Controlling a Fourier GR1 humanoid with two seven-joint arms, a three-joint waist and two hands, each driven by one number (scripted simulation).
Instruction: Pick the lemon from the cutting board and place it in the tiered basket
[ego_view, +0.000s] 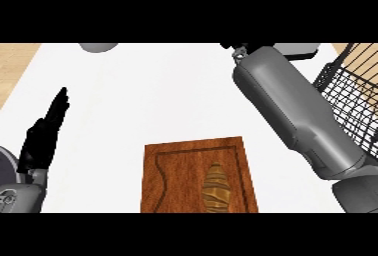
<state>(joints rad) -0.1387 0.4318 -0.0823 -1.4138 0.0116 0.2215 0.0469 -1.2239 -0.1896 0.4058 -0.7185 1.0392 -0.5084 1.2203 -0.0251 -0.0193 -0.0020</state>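
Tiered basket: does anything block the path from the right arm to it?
Nothing visible does: the right forearm lies beside the basket. No lemon shows; the right robot hand is mostly cut off.

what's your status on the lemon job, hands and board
Left hand open, resting at left edge. Right forearm stretched up beside tiered basket, its hand out of view. No lemon visible; cutting board holds only a croissant.
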